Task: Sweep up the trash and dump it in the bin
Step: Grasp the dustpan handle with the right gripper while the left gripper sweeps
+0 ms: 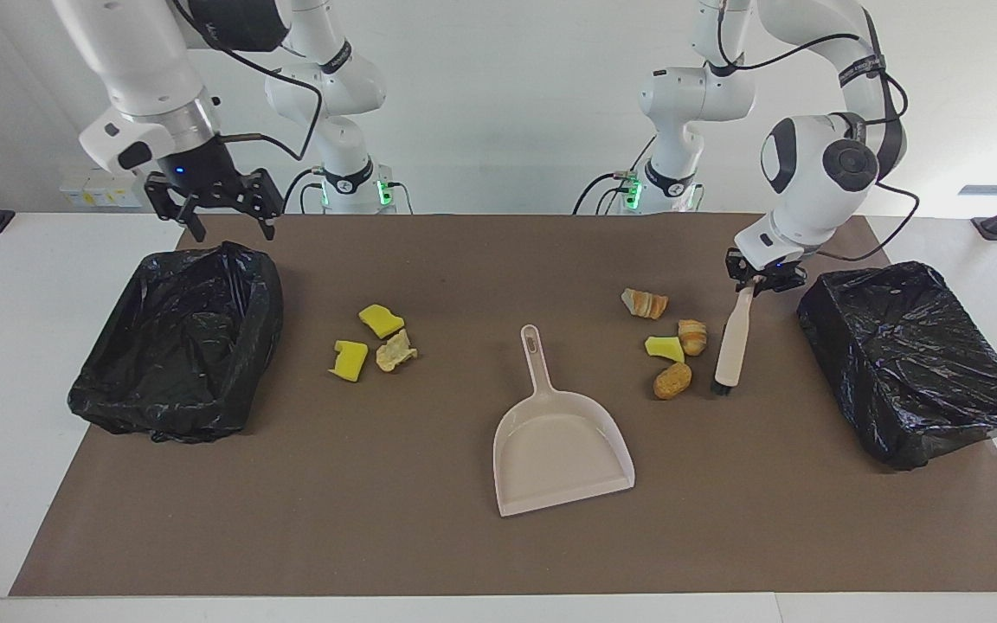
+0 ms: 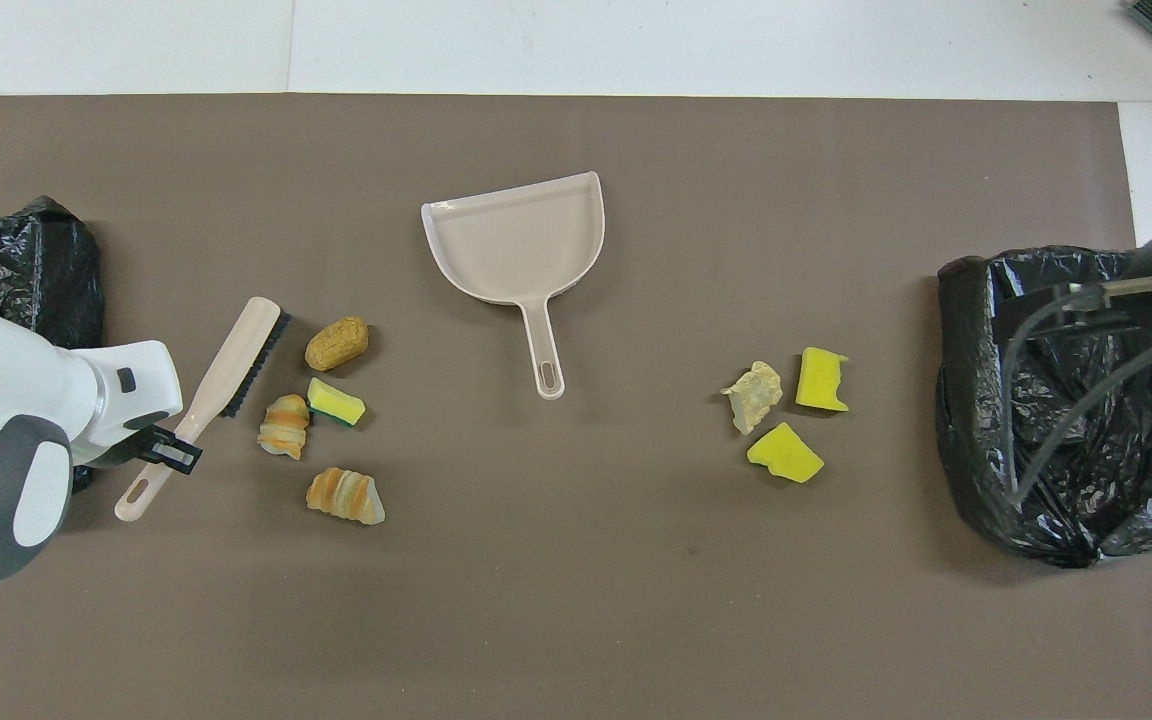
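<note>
The trash lies on the brown mat in two clusters: four scraps just beside the brush, three more toward the right arm's end. The left gripper points steeply down, clamped on the brush handle, bristles low beside the scraps. The right gripper hangs with its fingers apart above the rim of a black-lined bin. Overhead, the right gripper is partly cut off.
</note>
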### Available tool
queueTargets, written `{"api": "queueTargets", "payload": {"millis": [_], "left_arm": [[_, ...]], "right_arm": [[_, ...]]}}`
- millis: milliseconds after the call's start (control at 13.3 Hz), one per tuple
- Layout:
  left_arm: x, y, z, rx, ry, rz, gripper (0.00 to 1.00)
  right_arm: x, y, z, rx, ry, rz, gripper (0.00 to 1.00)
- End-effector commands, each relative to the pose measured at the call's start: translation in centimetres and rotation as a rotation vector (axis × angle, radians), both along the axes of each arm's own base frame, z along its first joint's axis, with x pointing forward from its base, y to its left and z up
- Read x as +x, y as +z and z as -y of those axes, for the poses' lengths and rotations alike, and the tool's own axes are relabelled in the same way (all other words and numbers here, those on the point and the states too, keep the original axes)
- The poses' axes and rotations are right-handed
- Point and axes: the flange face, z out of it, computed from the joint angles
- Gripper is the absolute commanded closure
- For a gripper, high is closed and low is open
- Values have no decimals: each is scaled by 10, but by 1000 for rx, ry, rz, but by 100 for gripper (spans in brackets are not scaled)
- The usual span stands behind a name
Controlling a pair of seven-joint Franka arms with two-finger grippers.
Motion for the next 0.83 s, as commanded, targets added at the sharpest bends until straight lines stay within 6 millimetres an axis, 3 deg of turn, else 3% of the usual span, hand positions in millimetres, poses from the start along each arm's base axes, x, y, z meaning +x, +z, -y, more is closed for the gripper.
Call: {"api": "queueTargets", "payload": {"millis": [0, 151, 301, 452, 602, 753], "left_arm": [[29, -11, 20, -8, -18, 29, 100], [42, -13, 36, -7, -51, 36, 100], [41, -16, 63, -15, -199, 29, 100], [34, -17, 64, -24, -336, -14, 100], [31, -16, 70, 20, -430, -45, 100], [21, -16, 75, 50, -544, -115, 100]], "right_arm": [[19, -43, -66, 19, 79, 12, 0], [41, -81, -118, 121, 75, 35, 0], [44, -123, -187, 127, -20, 14, 0], [38, -157, -243, 108, -32, -11, 0], [36, -186, -274, 110, -15, -38, 0], [23, -223, -321, 103, 25, -35, 0]]}}
